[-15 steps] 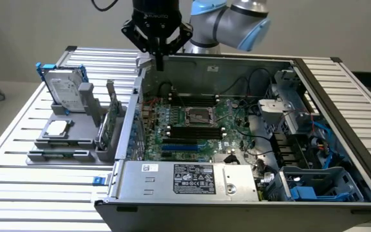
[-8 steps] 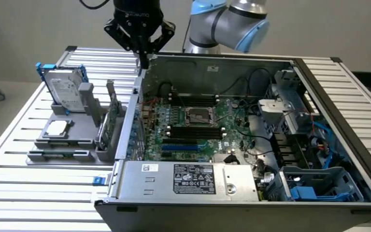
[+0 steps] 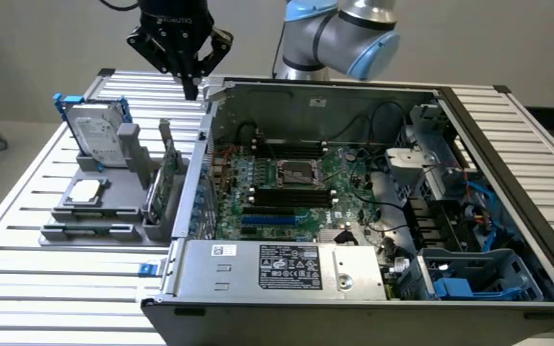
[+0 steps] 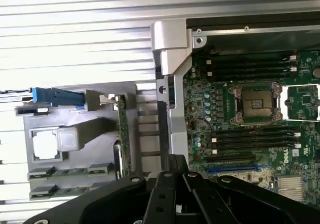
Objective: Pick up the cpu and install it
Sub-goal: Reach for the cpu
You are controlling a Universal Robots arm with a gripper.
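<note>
The cpu is a small silver square chip lying flat in a recess of the grey holder, at the exterior view's left. The wrist view shows the cpu as a pale square in the holder. My gripper hangs high above the table's far side, near the open case's back left corner, well away from the cpu. Its black fingers are pressed together with nothing between them. The dark metal-framed socket sits on the green motherboard; the wrist view shows the socket too.
A silver hard drive in a blue frame stands upright at the holder's back. A green card stands on edge beside the case wall. The open computer case holds cables, a power supply and drive bays. The slatted table extends around.
</note>
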